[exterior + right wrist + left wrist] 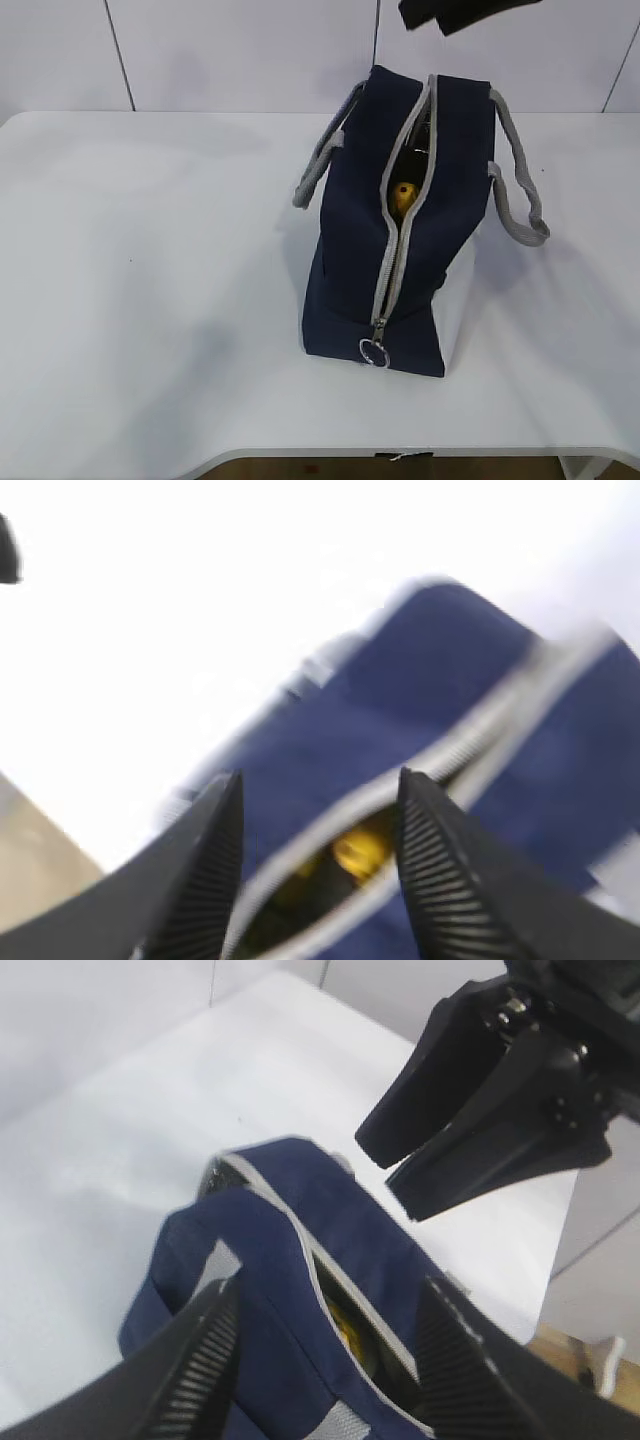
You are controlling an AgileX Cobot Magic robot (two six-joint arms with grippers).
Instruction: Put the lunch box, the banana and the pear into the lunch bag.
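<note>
Ring pull (373, 352) nearest, lunch bag (355, 250) upright on white surface (150, 300), partly zipped.

My left fingers (205, 1360) stand apart well away from the bag, pointing toward it, clamped on nothing; my right fingers (215, 860) are likewise apart above the zipper slot (400, 200), empty. My right gripper (480, 1120) hangs above the bag's far end. Something yellow (403, 195) shows inside the slot, banana or pear, cannot tell which; lunch box not visible, probably down inside the bag. Bag looks soft fabric and floppy, walls would cave if squeezed; with contents it's likely moderately heavy. Best holds, I judge: grey handles (520, 180) on either side of the bag, or the ring pull for the zipper.
</note>
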